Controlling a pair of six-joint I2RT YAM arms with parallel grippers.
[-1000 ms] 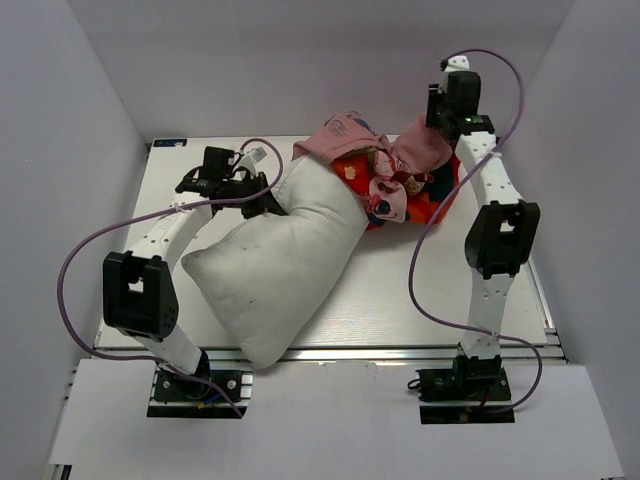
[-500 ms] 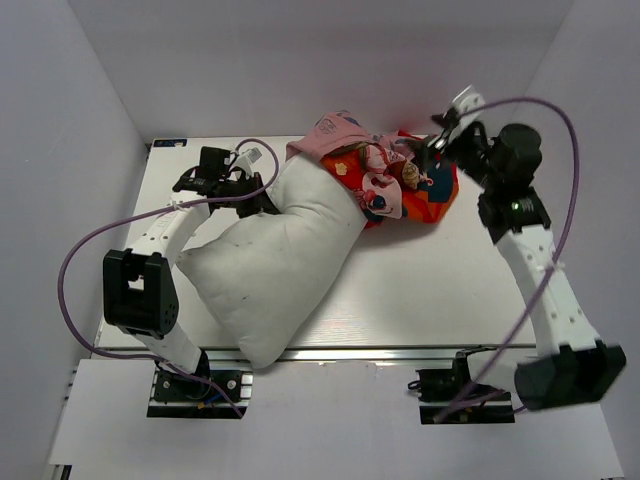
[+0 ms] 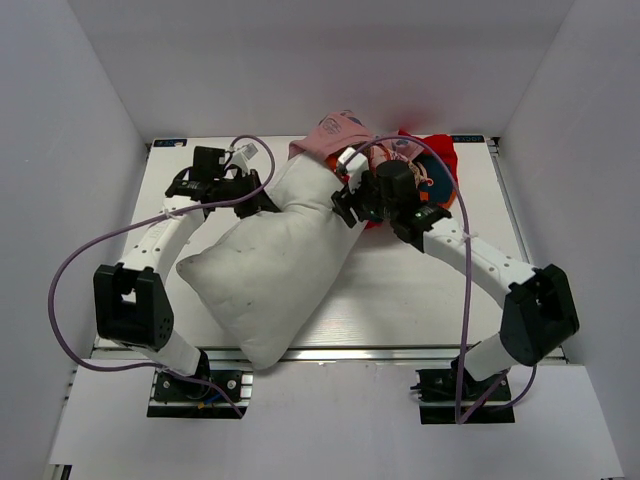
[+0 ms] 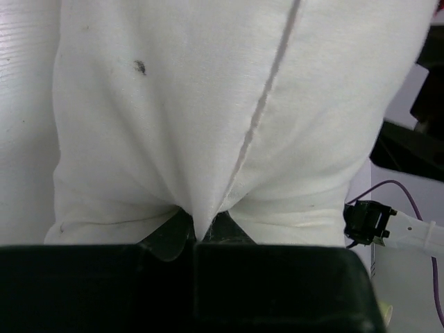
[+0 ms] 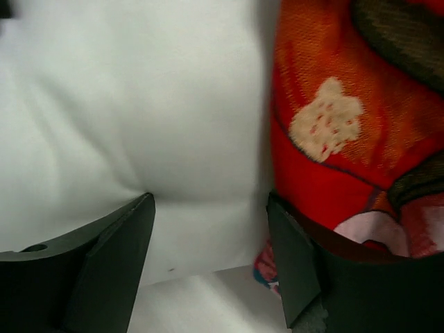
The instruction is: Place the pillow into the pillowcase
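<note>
**Spotter:** Count it off for me.

**Operator:** One pillow (image 3: 270, 265), one pillowcase (image 3: 440, 168), and my two arms on them. The pillow lies slantwise from the near left to the far middle of the table (image 3: 400, 290). Its far end butts into the case, and the faded pink reverse is folded over that corner. How deep it's in, I can't tell.

**Spotter:** Claws?

**Operator:** My left gripper (image 4: 198, 239) is clamped tight on a pinch of the pillow's side, and the cloth bunches right into the jaws. My right gripper (image 5: 211, 201) is spread wide and holds nothing. One finger (image 5: 118, 236) is over the white, the other at the red edge.

**Spotter:** How will this stuff handle?

**Operator:** I'd judge the pillow light, puffy and squashy. It'll bulge away from a push, so I'd take it by a seam or a corner. The case looks thin and floppy. I reckon it collapses unless I catch its open edge and draw it over the pillow.
</note>
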